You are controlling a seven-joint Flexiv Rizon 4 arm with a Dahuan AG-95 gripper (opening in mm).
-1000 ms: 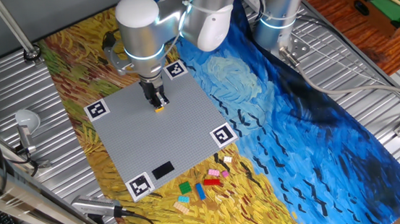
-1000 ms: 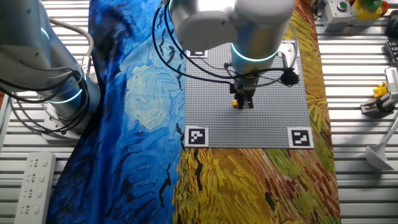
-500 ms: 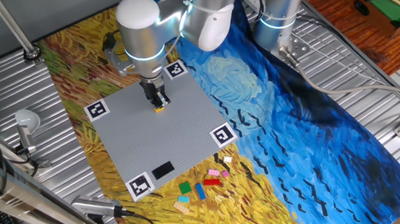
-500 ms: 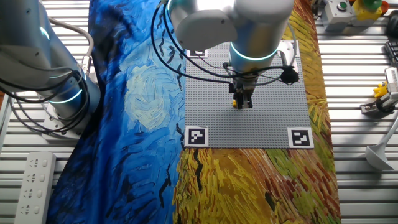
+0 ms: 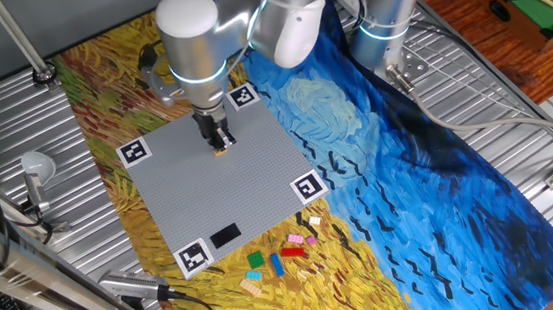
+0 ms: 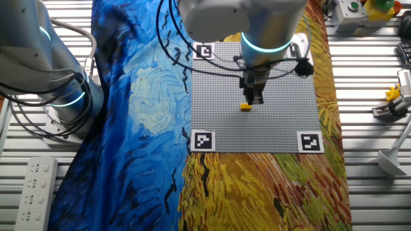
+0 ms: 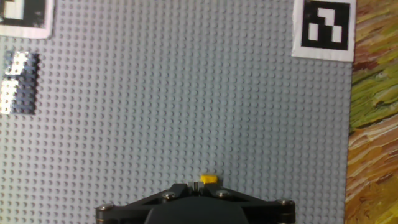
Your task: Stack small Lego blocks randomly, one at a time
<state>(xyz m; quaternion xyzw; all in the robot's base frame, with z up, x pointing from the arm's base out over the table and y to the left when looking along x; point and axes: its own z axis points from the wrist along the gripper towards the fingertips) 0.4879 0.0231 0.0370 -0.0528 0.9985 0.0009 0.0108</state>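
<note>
A small yellow brick [image 6: 246, 107] sits on the grey studded plate [image 6: 270, 125], a little above the middle of the frame in the other fixed view, with bare studs all around it. The claw [image 6: 255, 97] hangs just above and to the right of the brick there, apart from it and holding nothing; its fingers are pressed together. In the hand view the yellow brick [image 7: 209, 179] shows at the bottom centre, just above the dark edge of the claw body. In one fixed view the claw [image 5: 219, 140] stands over the upper part of the plate [image 5: 209, 191], with the brick [image 5: 222, 150] just visible below its tip. The remaining loose bricks [image 5: 277, 256], in red, pink, blue, green, teal and tan, lie in a cluster on the painted tabletop cloth [image 5: 298, 289] at the lower centre of that frame, just below the plate's lower edge and well apart from the claw
</note>
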